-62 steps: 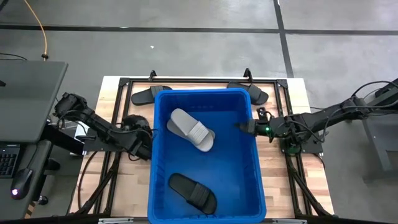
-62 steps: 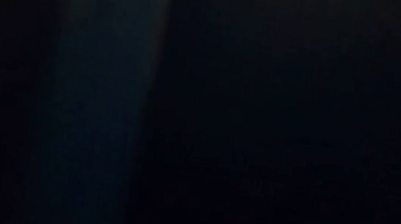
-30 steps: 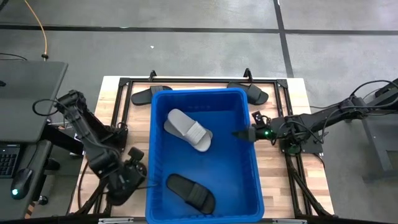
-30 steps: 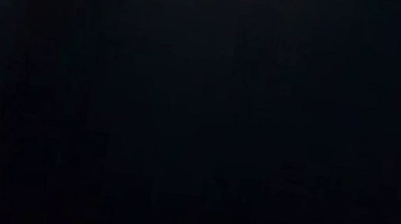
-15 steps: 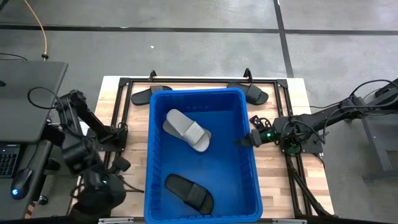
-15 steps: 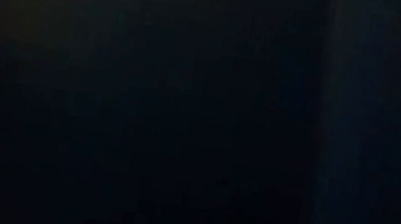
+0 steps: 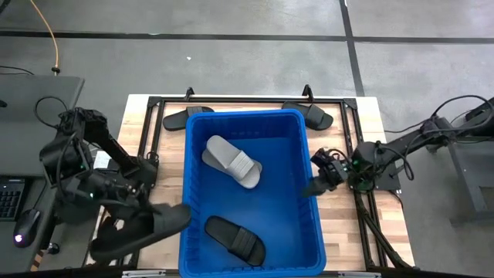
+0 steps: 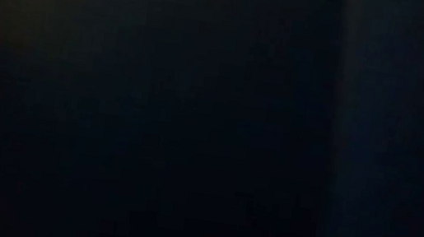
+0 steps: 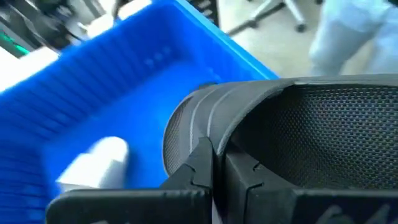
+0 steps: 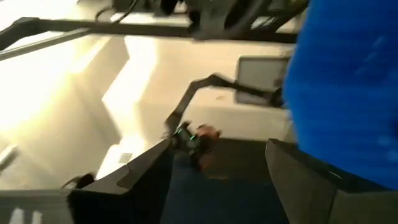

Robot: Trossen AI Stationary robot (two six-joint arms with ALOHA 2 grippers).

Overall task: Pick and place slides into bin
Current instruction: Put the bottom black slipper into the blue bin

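Slide (image 7: 139,230), black, clamped in the shut left gripper (image 7: 116,212) just outside the bin's (image 7: 251,116) left wall, its long axis pointing toward the bin; right gripper (image 7: 318,185), fingers apart and empty, at the opposite wall.

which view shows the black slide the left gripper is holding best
The high view: the whole black rubber slide hangs from the left gripper beside the bright-blue plastic bin. The left wrist view shows only part of it close up. The low view is dark; the right wrist view misses it.

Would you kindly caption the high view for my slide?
Left gripper carries a black slide toward the bin.
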